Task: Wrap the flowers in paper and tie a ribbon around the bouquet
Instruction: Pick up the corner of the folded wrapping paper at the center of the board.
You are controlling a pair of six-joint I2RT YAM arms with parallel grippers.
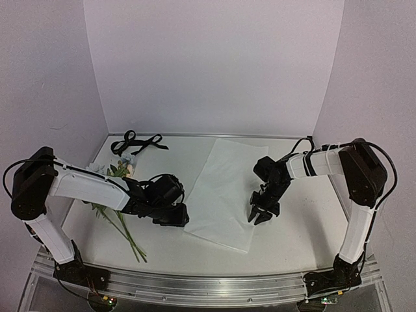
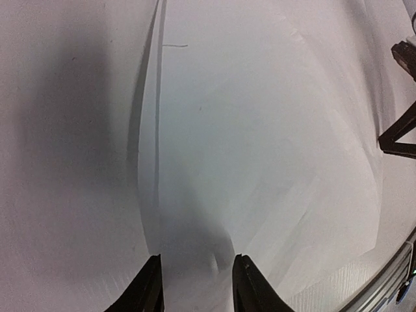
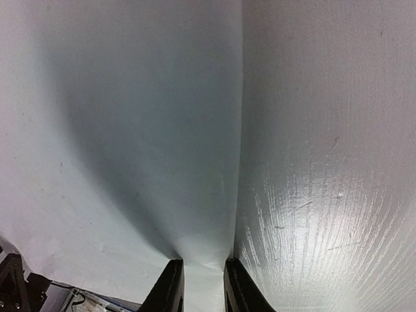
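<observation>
A: Where is the large thin white sheet of wrapping paper [image 1: 227, 195]?
B: It lies flat in the middle, skewed. The peach-and-blue artificial flowers [image 1: 120, 171] lie unwrapped to its left, with their green stems pointing nearward. The narrow black ribbon [image 1: 135, 143] lies loosely looped behind them.

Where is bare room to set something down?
Front strip between the flowers and the paper; back strip between the ribbon and the paper. Crowded at the paper's side edges, by the left gripper and right gripper.
</observation>
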